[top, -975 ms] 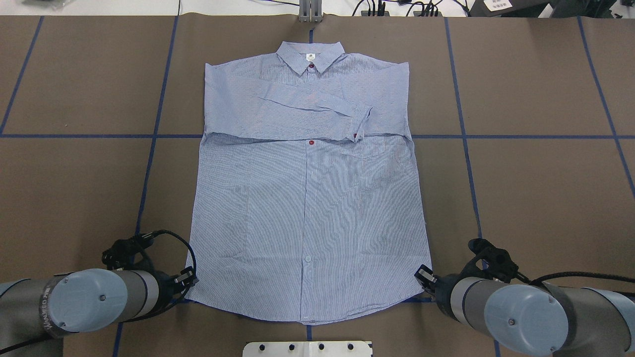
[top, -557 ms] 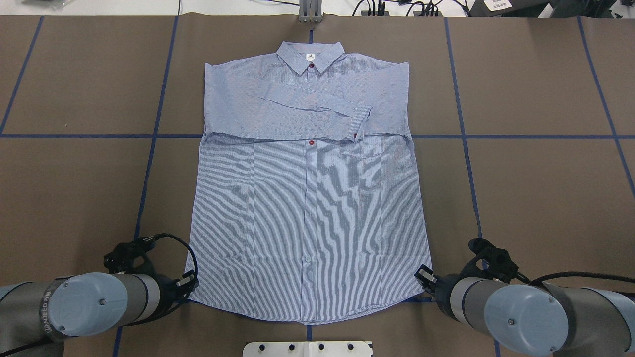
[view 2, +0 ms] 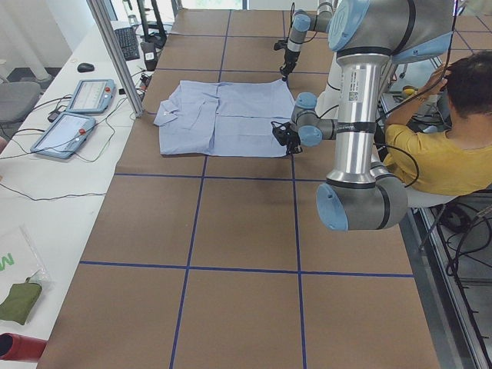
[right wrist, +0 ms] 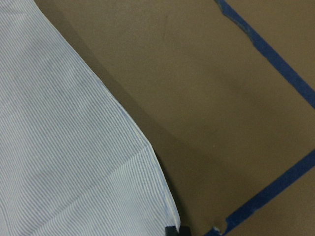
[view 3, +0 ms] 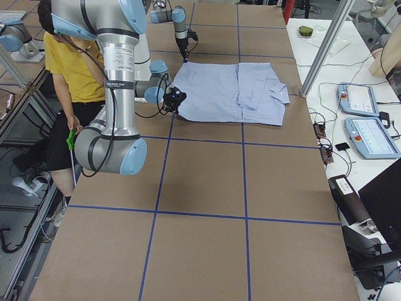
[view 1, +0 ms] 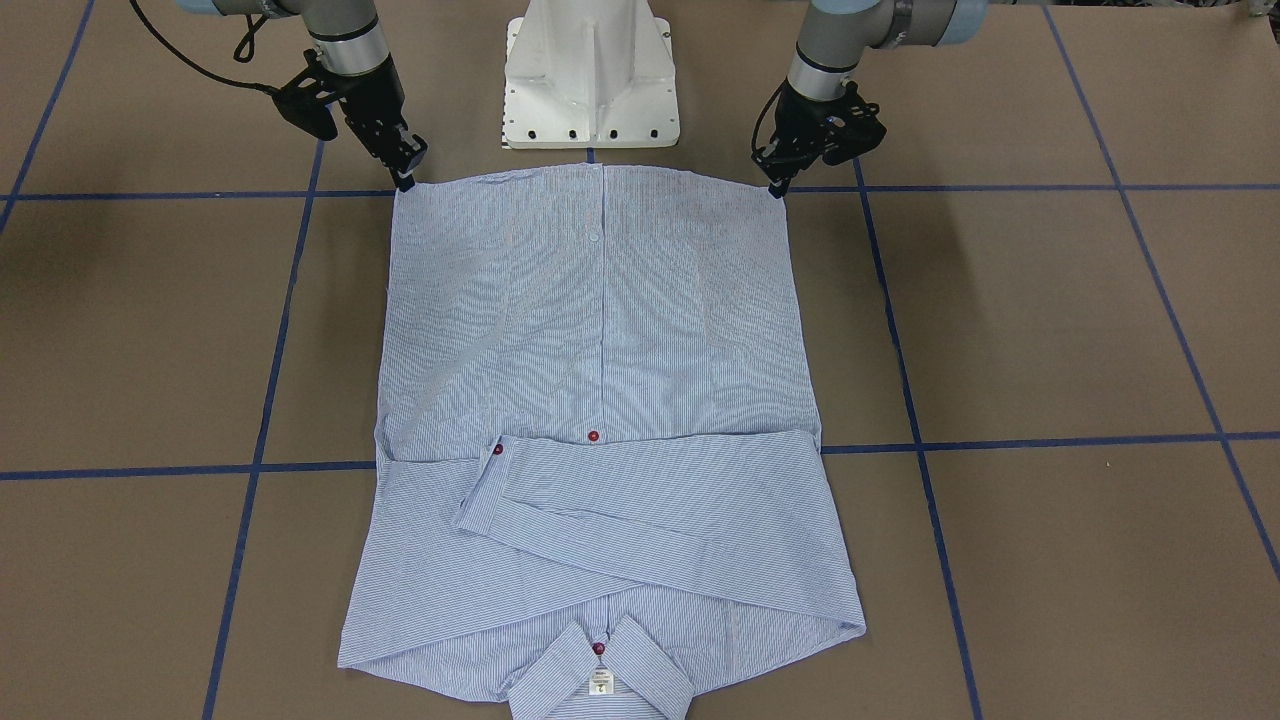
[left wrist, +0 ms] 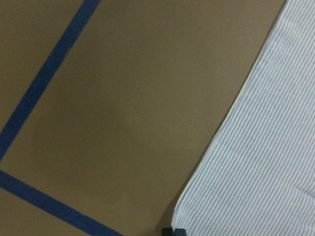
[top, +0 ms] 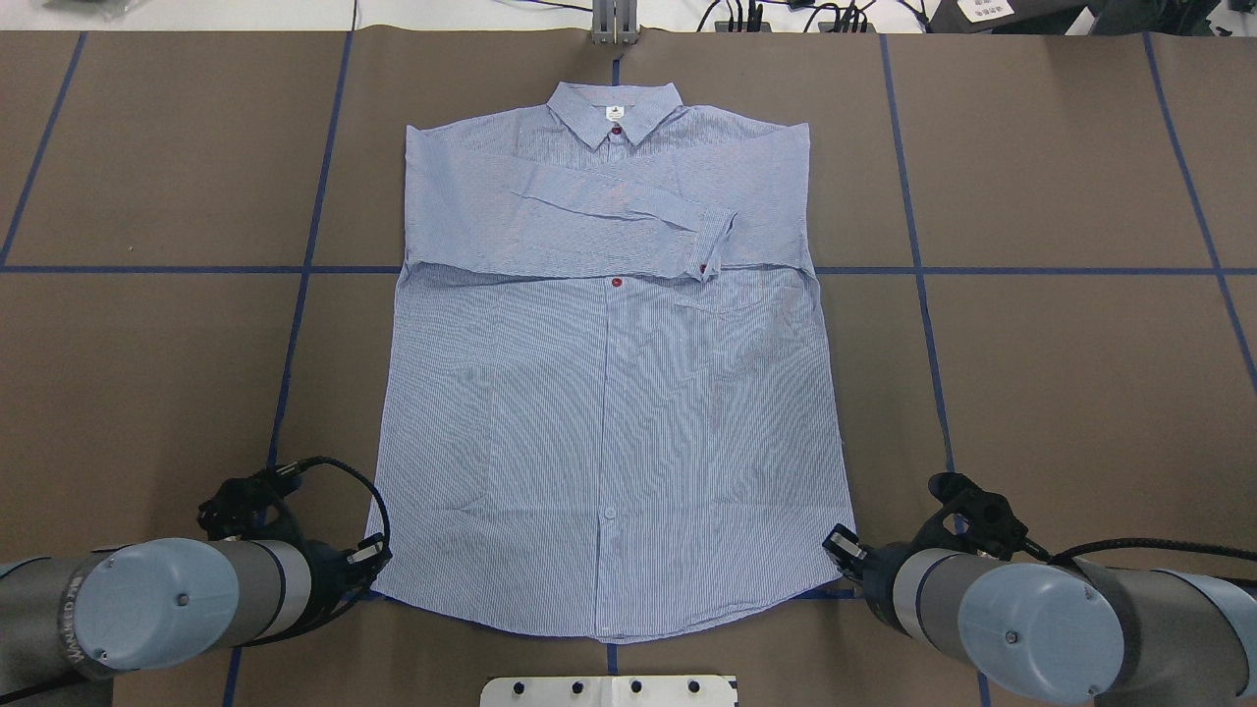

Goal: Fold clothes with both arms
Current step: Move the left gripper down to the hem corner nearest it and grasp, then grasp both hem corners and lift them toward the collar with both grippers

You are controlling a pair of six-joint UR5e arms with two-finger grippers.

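Note:
The light blue striped shirt (top: 609,393) lies flat, face up, on the brown table, collar at the far side and both sleeves folded across the chest. It also shows in the front view (view 1: 600,320). My left gripper (top: 378,558) sits low at the near-left hem corner, on the right in the front view (view 1: 776,186). My right gripper (top: 837,546) sits at the near-right hem corner, on the left in the front view (view 1: 406,178). Each wrist view shows a hem corner (left wrist: 266,147) (right wrist: 64,147) ending between two black fingertips, so each gripper looks shut on its corner.
The white pedestal base (view 1: 590,80) stands just behind the hem. Blue tape lines (top: 295,324) grid the table. A person in yellow (view 2: 438,154) sits behind the robot. Control tablets (view 2: 77,115) and a metal post (top: 614,25) are at the far side.
The left arm has shifted slightly to the left while its gripper stays at the hem corner. The right arm and the shirt have not visibly moved.

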